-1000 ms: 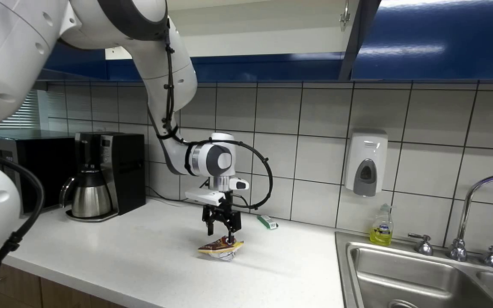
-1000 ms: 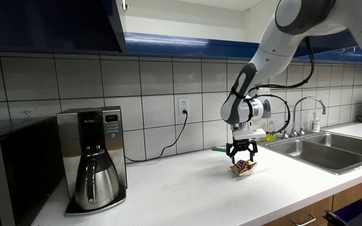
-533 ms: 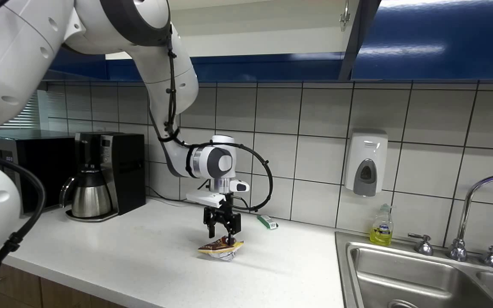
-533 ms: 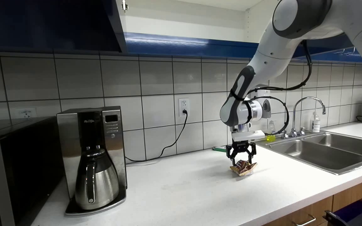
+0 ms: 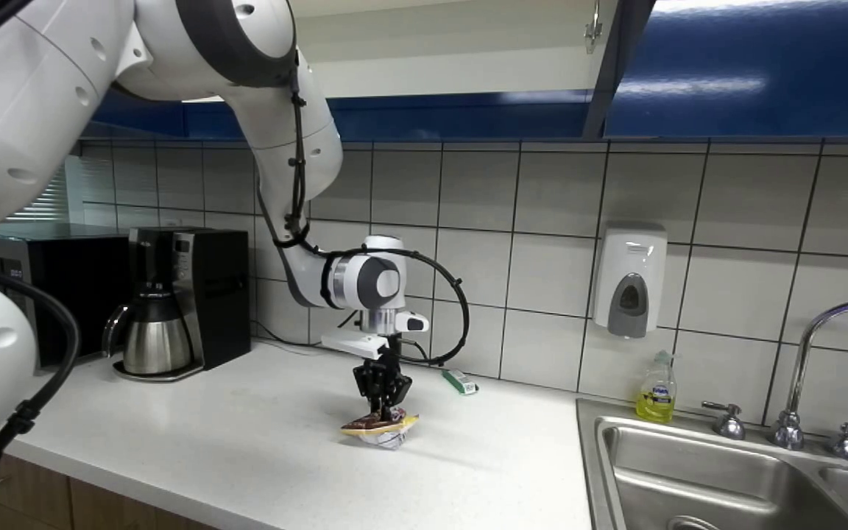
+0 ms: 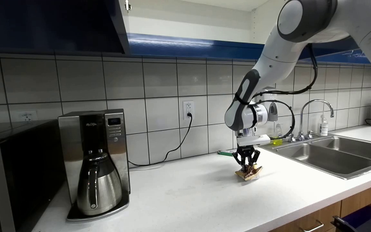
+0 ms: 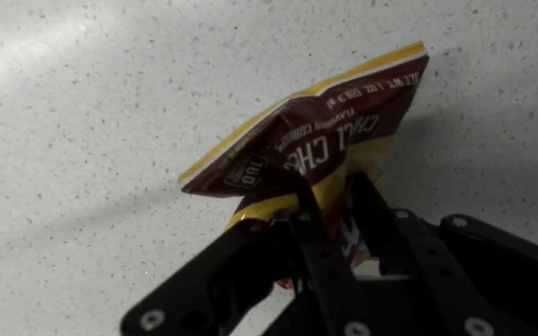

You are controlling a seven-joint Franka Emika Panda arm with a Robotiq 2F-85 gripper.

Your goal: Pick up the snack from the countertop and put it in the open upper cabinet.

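Observation:
The snack [image 7: 306,135] is a brown and yellow packet with white lettering. It lies on the pale countertop [image 5: 247,434], its sealed edge fanned out, as both exterior views show [image 6: 252,174]. My gripper [image 5: 383,414] points straight down over it. In the wrist view the fingers [image 7: 367,205] have drawn close together, and the middle of the packet is bunched between them. The lower part of the packet is hidden behind the gripper. Above, the upper cabinet [image 6: 192,24] stands open, with a white inside and a blue lower edge.
A coffee maker [image 6: 93,161] and a microwave [image 6: 21,174] stand at one end of the countertop, a steel sink [image 5: 689,471] at the other. By the tiled wall lies a small green and white box [image 5: 460,382]. A raised blue door [image 5: 748,73] hangs beside the cabinet opening.
The gripper has come down slightly, and its fingers have moved from wide apart to close together on the packet. The snack has barely shifted on the countertop.

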